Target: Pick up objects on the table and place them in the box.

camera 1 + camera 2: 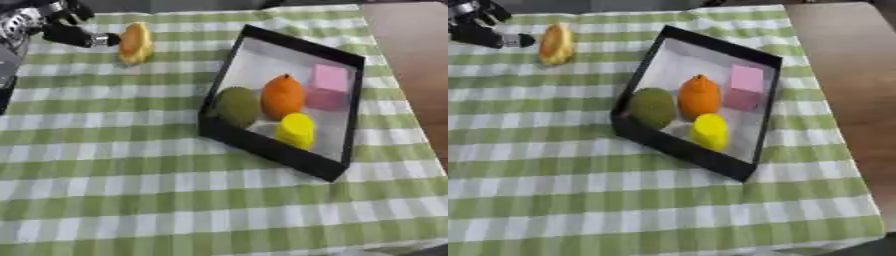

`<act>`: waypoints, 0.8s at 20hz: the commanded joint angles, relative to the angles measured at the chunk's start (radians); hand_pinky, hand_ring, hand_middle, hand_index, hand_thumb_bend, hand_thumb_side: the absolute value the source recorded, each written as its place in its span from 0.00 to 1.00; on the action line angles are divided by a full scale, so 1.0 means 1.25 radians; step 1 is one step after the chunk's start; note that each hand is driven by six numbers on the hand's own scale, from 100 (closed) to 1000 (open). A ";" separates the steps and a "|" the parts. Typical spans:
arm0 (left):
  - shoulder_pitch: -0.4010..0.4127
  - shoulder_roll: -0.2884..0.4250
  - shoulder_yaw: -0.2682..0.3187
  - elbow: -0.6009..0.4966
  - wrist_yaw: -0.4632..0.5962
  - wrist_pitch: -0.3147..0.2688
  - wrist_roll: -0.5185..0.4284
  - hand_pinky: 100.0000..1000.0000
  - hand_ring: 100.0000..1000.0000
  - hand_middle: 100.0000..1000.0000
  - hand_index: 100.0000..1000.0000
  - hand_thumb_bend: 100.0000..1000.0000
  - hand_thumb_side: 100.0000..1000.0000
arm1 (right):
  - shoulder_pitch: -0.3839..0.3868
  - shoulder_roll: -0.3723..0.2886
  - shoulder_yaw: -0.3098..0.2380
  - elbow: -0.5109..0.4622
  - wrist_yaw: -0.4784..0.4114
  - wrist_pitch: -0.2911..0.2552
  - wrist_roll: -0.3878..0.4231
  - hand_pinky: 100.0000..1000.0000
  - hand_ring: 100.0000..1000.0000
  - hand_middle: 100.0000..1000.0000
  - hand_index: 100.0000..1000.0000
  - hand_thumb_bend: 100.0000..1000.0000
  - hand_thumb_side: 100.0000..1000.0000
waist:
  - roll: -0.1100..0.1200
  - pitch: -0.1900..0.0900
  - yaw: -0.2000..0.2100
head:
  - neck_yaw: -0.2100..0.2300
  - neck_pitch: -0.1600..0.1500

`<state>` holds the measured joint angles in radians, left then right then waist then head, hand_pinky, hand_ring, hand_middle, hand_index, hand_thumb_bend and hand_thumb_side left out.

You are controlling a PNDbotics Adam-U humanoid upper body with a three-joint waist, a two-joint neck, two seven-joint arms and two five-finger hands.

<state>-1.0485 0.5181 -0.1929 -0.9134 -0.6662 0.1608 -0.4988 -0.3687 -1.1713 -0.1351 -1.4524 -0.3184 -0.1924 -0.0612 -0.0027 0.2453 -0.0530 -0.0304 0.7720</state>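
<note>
Left hand (44, 22) at the upper left corner, black with silver joints, reaching in over the green-and-white checked cloth (131, 160) that covers the counter (842, 75). Fingers (83, 37) stretched toward a yellow-orange rounded object (136, 44), one dark fingertip touching or very nearly touching its left side; other fingers bunched above and behind, curl not clear. Cannot tell whether the fingers are spread, pressed together or pinching anything; no finger seen wrapped round the object.

Yellow-orange rounded object resting on the cloth just off the fingertip, on the side away from the palm, standing on its narrow edge.

Black-walled box (262, 145) with pale floor, well apart from the fingers, beyond the yellow-orange object and lower in view, set askew on the cloth. Inside the box, four things: a dull green rounded fruit (236, 106) nearest the fingers, against the near-left wall; an orange fruit (283, 97) with a small dark stem just beside it, on its far side from the fingers; a pink block (329, 86) farthest from the fingers, near the far wall; a yellow object (297, 130) below the orange fruit, close to the lower wall.

Bare brown counter surface showing past the cloth's far edge, on the side of the box away from the fingers.

Right hand showing in neither view.
</note>
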 commanded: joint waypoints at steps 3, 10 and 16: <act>-0.036 0.001 0.022 0.024 0.003 0.032 0.042 0.83 0.83 0.77 0.86 0.62 0.60 | -0.009 -0.021 -0.014 0.003 0.015 0.000 -0.001 0.85 0.86 0.74 0.82 0.00 0.38 | -0.002 0.013 -0.011 | 0.007 -0.022; -0.059 -0.017 0.028 0.060 -0.064 0.081 0.139 0.83 0.83 0.76 0.85 0.67 0.56 | -0.017 -0.014 -0.014 0.006 0.025 -0.002 0.002 0.85 0.86 0.74 0.82 0.00 0.39 | 0.005 0.035 -0.024 | 0.019 -0.040; -0.067 -0.026 0.037 0.091 -0.066 0.090 0.162 0.83 0.83 0.76 0.85 0.64 0.59 | -0.025 -0.010 -0.013 0.005 0.032 -0.002 0.005 0.85 0.86 0.74 0.82 0.00 0.39 | 0.010 0.049 -0.035 | 0.026 -0.047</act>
<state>-1.1074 0.4677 -0.1573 -0.7951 -0.7479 0.2718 -0.3032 -0.3872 -1.1535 -0.1351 -1.4460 -0.2849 -0.1930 -0.0592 -0.0008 0.3134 -0.0945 -0.0023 0.7271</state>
